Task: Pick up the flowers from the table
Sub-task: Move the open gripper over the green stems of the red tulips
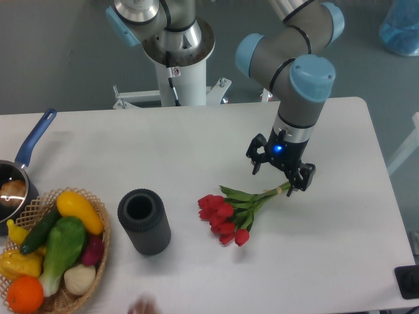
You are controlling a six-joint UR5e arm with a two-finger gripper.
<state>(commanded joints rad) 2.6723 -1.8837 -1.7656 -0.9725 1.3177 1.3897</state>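
Note:
The flowers (226, 214), a bunch of red tulips with green leaves, lie on the white table (196, 144) right of centre, heads to the lower left. Their pale green stems (272, 193) run up and right. My gripper (280, 179) points down over the stem ends. Its two black fingers stand spread apart, and the stem tips lie just beside the right finger (305, 179). Nothing is in its grasp.
A dark grey cylindrical cup (143, 221) stands left of the flowers. A wicker basket (98, 258) of colourful vegetables sits at the front left corner. A blue-handled pot (19, 171) is at the left edge. A white robot pedestal (178, 65) stands behind the table.

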